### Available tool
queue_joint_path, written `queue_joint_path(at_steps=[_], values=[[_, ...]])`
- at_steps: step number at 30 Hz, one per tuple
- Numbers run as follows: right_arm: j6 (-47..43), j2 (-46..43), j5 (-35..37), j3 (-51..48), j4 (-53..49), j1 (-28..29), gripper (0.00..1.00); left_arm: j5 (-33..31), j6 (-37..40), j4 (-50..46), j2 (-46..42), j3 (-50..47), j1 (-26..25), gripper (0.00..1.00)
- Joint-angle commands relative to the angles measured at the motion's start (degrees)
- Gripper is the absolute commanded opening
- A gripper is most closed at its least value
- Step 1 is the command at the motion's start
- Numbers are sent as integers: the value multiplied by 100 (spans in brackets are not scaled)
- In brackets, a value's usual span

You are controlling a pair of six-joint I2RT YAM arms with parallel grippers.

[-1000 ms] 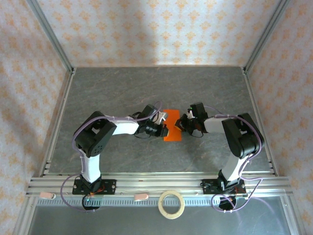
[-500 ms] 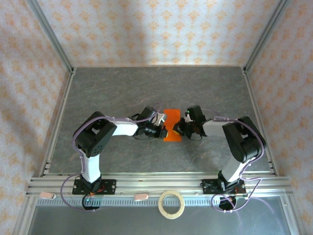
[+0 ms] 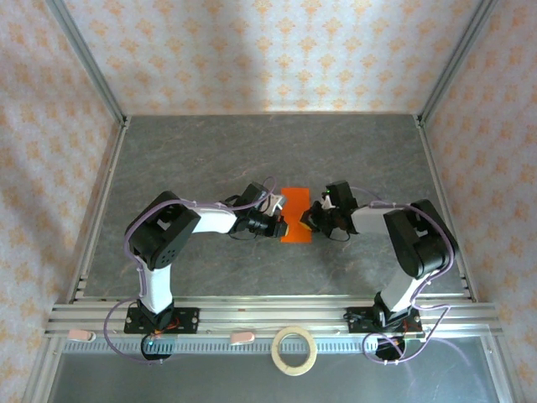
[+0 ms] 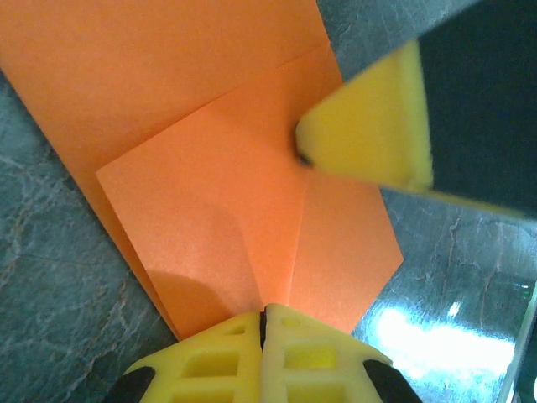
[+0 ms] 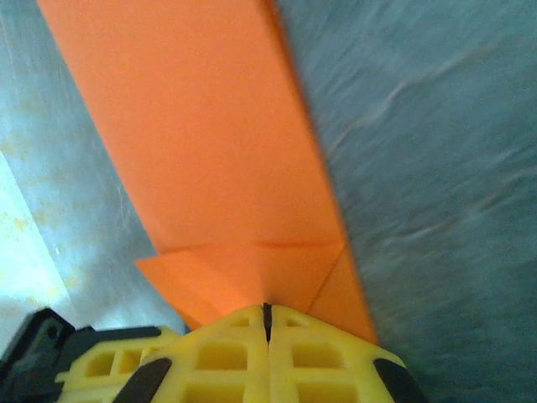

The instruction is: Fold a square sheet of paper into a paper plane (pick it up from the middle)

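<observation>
- Two claws, left gripper (image 3: 280, 223) and right gripper (image 3: 310, 220), both pinched shut with nothing visibly between the pads, tips down on the near end of the paper plane (image 3: 294, 215).
- Found mid-table between the two arms: orange sheet lying flat on the grey table (image 3: 210, 151), long and narrow, corner flaps folded in toward a centre crease at the near end.
- Seen from the left wrist: closed fingertips (image 4: 294, 329) at the spot where the two flaps meet, with a yellow finger (image 4: 361, 126) of the right gripper pressing on a flap edge farther up.
- Judged a creasing step: press with the shut tips like a blunt stylus, flat and light, sliding along the fold line rather than across it.
- Pin one flap with one claw while running the other outward, to stop the sheet skating on the smooth surface.
- Avoid digging a tip under a loose flap edge; likely to reopen the fold or tear the point.
- Check that the flap edges meet on the centre crease before pressing hard; uneven there, crooked dart later.
</observation>
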Motion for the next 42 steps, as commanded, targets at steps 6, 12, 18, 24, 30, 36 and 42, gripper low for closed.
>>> queue_joint_path(at_steps=[6, 12, 18, 24, 30, 36, 42], values=[[-143, 73, 198, 280, -163, -412, 0, -338, 99, -509, 172, -291, 0, 0], [-158, -728, 523, 166, -486, -391, 7, -104, -346, -118, -295, -355, -5, 0], [-399, -1127, 957, 82, -1615, -40, 28, -223, -394, -205, -704, 92, 0, 5], [-189, -1457, 1070, -200, -1712, 261, 36, -490, 41, -812, -266, 841, 43, 7], [-132, -1600, 857, -215, -1780, 431, 38, -872, 324, -1214, 19, 1162, 52, 4], [17, -1488, 709, -247, -1649, 592, 39, -820, 393, -1171, 243, 973, 46, 0], [103, -1309, 648, -200, -1566, 700, 40, -753, 372, -1001, 341, 723, 57, 0]])
